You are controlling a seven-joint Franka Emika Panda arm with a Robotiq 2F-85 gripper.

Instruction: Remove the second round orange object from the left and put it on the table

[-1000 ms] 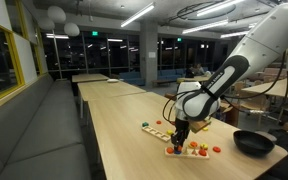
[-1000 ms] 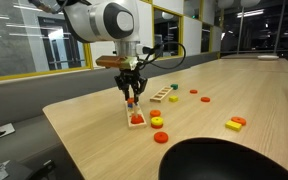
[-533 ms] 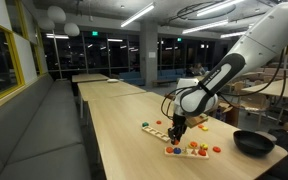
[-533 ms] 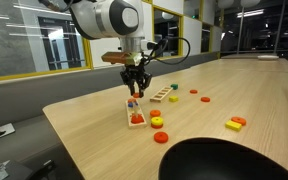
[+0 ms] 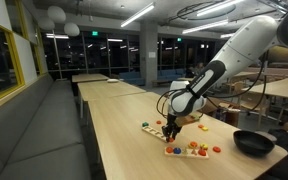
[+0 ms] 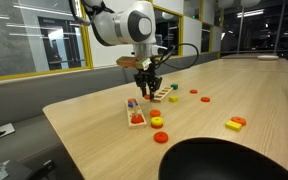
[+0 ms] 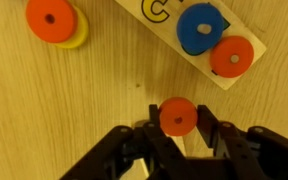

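The fingers (image 7: 212,138) pinch the orange disc (image 7: 178,116) at its rim (flat face toward the wrist camera).

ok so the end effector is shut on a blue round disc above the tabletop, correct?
Not quite: the disc is orange, not blue. The wrist view shows the end effector shut on an orange round disc above the table. The blue piece in that view is not in the grasp.

The disc (image 7: 178,116) is orange, the end effector (image 7: 180,128) black, the table (image 7: 44,120) pale wood-grain.
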